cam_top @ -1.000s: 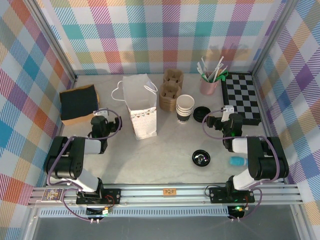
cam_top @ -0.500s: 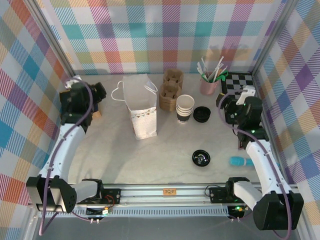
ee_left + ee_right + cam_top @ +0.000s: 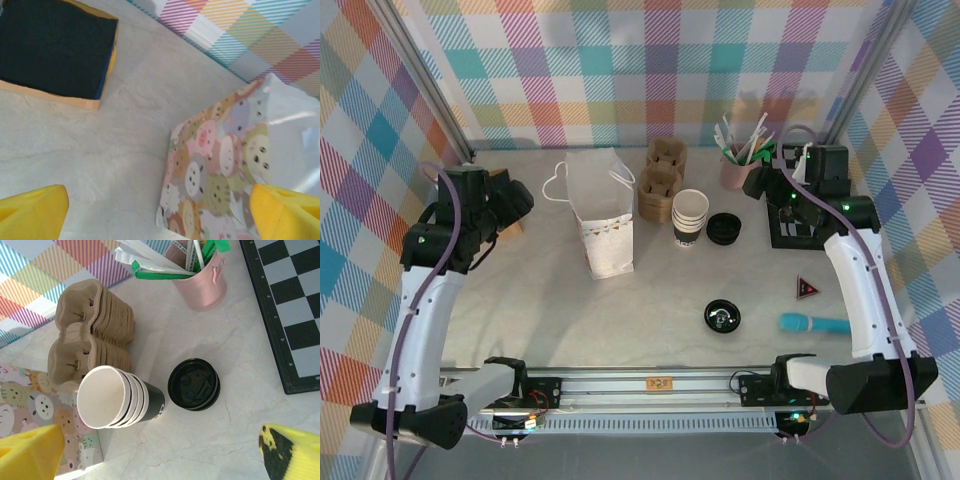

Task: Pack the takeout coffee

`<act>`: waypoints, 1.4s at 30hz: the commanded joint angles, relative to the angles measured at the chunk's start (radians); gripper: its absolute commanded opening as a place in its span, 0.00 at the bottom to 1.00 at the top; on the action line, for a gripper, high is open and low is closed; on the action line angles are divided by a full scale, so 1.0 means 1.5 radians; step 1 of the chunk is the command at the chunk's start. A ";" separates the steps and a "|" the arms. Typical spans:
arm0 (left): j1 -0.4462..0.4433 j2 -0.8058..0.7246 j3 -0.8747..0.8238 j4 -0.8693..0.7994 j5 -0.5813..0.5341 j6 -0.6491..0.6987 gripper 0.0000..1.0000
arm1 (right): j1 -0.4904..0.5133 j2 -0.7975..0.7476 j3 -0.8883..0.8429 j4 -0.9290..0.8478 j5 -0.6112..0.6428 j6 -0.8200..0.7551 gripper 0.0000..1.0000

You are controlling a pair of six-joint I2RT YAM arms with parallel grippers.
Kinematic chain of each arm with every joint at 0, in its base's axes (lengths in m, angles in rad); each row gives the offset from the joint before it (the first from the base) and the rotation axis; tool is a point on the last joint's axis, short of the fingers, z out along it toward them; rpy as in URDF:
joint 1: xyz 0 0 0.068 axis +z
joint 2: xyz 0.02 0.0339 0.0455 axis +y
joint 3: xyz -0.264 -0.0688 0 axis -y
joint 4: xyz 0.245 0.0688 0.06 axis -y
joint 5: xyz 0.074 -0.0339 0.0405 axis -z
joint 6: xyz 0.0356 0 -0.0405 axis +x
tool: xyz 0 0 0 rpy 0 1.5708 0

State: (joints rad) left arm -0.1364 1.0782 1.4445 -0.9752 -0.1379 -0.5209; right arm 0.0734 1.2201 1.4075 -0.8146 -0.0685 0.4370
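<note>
left gripper (image 3: 160,212) wide open, empty | right gripper (image 3: 160,452) wide open, empty | lower right squarely over round black-lidded paper cup (image 3: 194,384)

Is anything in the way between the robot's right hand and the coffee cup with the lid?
No, nothing visible. The right gripper hovers near the checkerboard, jaws open, and bare table lies between it and the takeout coffee.
</note>
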 commanded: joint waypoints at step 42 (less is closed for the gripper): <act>-0.120 -0.125 -0.070 -0.059 0.080 0.003 0.90 | 0.194 0.493 0.431 -0.303 0.059 -0.020 0.50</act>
State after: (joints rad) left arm -0.3073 0.8989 1.3190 -1.0412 -0.0261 -0.5308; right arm 0.3511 1.9392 2.0201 -1.2289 -0.0143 0.3885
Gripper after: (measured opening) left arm 0.902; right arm 0.501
